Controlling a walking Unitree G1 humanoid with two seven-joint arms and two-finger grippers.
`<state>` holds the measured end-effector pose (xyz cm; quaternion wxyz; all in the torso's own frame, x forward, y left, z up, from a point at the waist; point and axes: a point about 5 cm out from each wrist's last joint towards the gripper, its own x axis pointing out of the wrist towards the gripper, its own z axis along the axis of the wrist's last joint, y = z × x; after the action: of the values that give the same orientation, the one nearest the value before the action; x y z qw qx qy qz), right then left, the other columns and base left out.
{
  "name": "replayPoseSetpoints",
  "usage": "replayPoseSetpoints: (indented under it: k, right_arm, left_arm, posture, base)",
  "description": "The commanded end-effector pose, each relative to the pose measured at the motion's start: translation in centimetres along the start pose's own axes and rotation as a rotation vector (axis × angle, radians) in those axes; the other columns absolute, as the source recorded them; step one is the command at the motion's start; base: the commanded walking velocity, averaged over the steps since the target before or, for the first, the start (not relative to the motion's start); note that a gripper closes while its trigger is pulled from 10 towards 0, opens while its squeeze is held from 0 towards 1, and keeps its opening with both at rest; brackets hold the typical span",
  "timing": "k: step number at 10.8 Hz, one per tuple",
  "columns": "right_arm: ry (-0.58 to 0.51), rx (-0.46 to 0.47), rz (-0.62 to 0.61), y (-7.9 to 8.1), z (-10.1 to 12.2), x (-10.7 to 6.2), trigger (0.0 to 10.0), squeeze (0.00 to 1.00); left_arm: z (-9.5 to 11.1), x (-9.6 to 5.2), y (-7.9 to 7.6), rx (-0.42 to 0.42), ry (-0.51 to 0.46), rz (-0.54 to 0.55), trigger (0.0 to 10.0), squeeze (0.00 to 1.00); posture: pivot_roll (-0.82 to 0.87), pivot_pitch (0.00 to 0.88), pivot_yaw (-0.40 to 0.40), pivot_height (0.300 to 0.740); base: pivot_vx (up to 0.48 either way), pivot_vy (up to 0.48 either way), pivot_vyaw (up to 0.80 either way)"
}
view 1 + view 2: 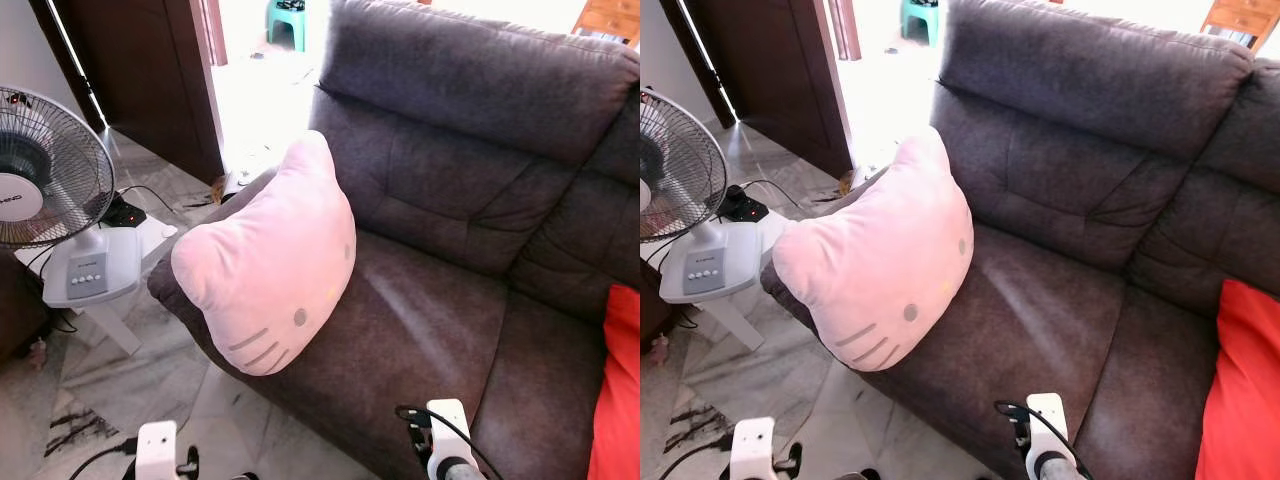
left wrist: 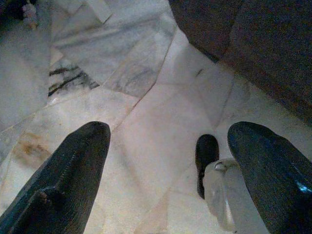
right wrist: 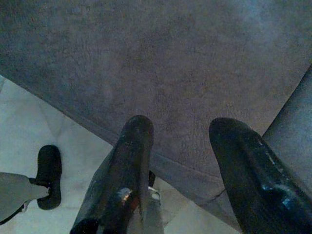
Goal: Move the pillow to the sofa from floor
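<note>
nearest the head camera, two silver forearms poke up from the lower edge: the left arm (image 1: 158, 450) over the pale marble floor (image 1: 140, 375), the right arm (image 1: 447, 440) in front of the seat edge of the dark grey-brown suede sofa (image 1: 470, 200). seen from its wrist, the left claw (image 2: 168, 161) hangs over the marble tiles with its two black fingers (image 2: 73, 170) spread wide and nothing between them. the right claw (image 3: 180, 161) is likewise parted and empty, its fingers (image 3: 129, 165) pointing down over the front edge of the sofa seat, where suede meets floor.

on the sofa rests the pink plush cat-face pillow (image 1: 268, 265), with two rounded ears, grey stitched whiskers, a small grey eye and a yellow nose. it stands tilted against the sofa's padded arm at the robot's left end of the seat, one ear up toward the backrest, its lower edge close to the seat's front edge. it is well apart from both claws.

at the right end of the seat shows part of a red-orange cushion (image 1: 615, 390). left of the sofa stands a white and grey electric fan (image 1: 55, 200) on a white low stand (image 1: 110, 320), with a black power strip (image 1: 122, 213) and cables just behind it. beyond is a dark wooden door (image 1: 140, 70) and a bright doorway with a teal plastic stool (image 1: 287, 18).
</note>
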<state>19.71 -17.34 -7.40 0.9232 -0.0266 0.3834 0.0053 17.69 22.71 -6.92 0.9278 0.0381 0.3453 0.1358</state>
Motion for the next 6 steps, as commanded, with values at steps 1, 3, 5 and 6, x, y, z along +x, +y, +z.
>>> replayPoseSetpoints:
  k: [1,3,5,6]
  right_arm:
    - [0.042,0.014,-0.002,0.28,-0.98,-0.22,10.0,0.00]
    - [0.046,-0.001,-0.002,0.71,-0.98,-0.18,10.0,0.00]
    - [0.048,-0.007,0.001,0.85,-1.08,-0.22,10.0,0.00]
    - [0.049,-0.004,0.003,0.88,-1.17,-0.25,10.0,0.00]
  left_arm:
    - [-0.57,-0.15,0.35,-0.001,0.021,0.004,10.0,0.00]
    - [-0.80,-0.17,0.51,-0.003,0.035,0.005,10.0,0.00]
    - [-0.88,-0.15,0.46,-0.007,0.042,0.004,10.0,0.00]
    - [-0.91,-0.14,0.47,-0.007,0.045,0.004,10.0,0.00]
  posture:
    - [0.14,0.134,-0.016,0.740]
    - [0.14,0.139,-0.016,0.740]
    - [0.14,0.145,-0.015,0.740]
    - [0.14,0.147,-0.015,0.740]
  base:
    - [0.000,0.000,-0.80]
    - [0.000,0.000,-0.26]
    - [0.000,0.000,0.00]
    - [0.000,0.000,0.00]
